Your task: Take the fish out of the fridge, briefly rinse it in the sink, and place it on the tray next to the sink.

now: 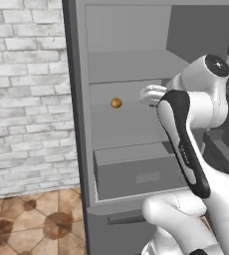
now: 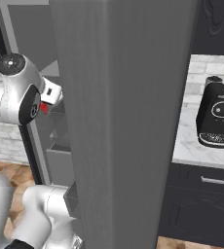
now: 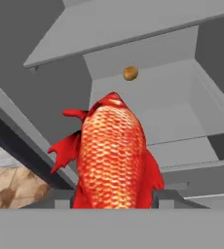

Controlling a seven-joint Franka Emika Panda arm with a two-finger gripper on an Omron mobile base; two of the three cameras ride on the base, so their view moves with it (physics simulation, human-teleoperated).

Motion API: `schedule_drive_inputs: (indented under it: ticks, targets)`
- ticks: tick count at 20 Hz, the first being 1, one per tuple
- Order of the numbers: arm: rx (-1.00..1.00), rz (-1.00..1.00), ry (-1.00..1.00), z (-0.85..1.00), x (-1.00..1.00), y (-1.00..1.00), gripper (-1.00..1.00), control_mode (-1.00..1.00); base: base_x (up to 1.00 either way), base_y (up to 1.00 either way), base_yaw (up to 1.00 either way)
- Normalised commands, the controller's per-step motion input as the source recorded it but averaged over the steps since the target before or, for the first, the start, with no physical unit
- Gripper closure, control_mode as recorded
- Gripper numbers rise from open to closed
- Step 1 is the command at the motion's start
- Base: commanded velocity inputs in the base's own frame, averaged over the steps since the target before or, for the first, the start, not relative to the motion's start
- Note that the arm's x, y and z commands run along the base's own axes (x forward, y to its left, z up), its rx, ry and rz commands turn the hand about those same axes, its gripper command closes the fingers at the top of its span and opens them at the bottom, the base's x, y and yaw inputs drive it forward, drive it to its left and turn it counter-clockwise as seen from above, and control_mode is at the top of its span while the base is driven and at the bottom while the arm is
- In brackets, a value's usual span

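Observation:
The fish [image 3: 111,155], bright red with orange scales, stands upright between my two finger tips in the hand view, clear of any shelf. My gripper [image 3: 113,199] is shut on the fish, one tip against each of its flanks. In the left base view the white hand [image 1: 151,93] reaches in at the middle shelf of the open grey fridge [image 1: 126,64]. A sliver of the red fish [image 2: 44,108] peeks out under the hand in the right base view. The sink and the tray are out of view.
A round orange-brown ball [image 1: 116,103] lies on the fridge's middle shelf, left of my hand. Below it is a grey drawer [image 1: 136,174]. The grey fridge door [image 2: 123,121] rises close on my right. Beyond it a black coffee machine [image 2: 215,119] stands on a marble counter [image 2: 187,151].

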Motion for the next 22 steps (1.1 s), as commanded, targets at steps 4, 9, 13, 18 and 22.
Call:
schedule_drive_inputs:
  ticks: [4,9,13,18,22]
  targets:
    - [0.00,0.00,0.01,-0.99,-1.00,0.33,1.00,-1.00,0.00,0.00,0.00]
    - [-0.04,0.00,-0.12,-0.30,-0.94,-0.15,1.00,-1.00,0.00,0.00,0.00]
    - [-0.01,0.00,-0.13,0.00,-0.26,-0.22,1.00,-1.00,0.00,0.00,0.00]
    - [0.00,0.00,0.01,0.00,-0.05,0.00,1.00,-1.00,0.00,0.00,0.00]
    - [0.00,0.01,0.08,-0.12,-0.34,0.00,1.00,1.00,-0.50,0.00,0.12]
